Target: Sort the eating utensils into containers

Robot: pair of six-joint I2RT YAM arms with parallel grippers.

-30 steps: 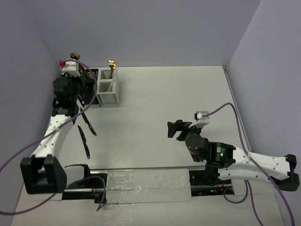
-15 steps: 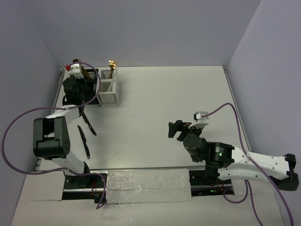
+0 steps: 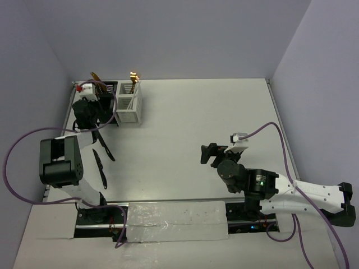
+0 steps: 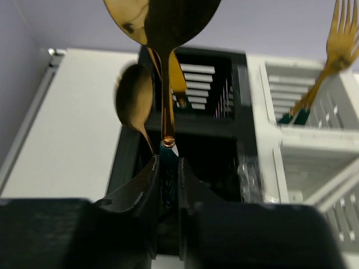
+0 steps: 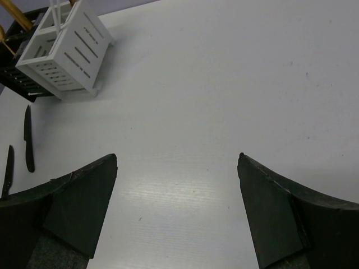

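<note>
My left gripper (image 4: 166, 162) is shut on the dark handle of a gold spoon (image 4: 162, 17), held upright over the black caddy (image 4: 219, 129). In the top view it (image 3: 94, 94) is at the back left, at the black caddy (image 3: 106, 109). A second gold spoon (image 4: 134, 101) stands in the black caddy. The white caddy (image 4: 314, 140) beside it holds a gold fork (image 4: 336, 39) and thin white sticks. Two black knives (image 3: 105, 147) (image 3: 100, 168) lie on the table in front of the caddies. My right gripper (image 5: 176, 162) is open and empty above bare table.
The white caddy (image 5: 64, 53) and both knives (image 5: 28, 137) (image 5: 8, 171) show at the left of the right wrist view. The back wall runs close behind the caddies. A taped strip (image 3: 176, 221) lies along the near table edge.
My left gripper has moved down with the spoon, over the black caddy. The right arm has not moved.
</note>
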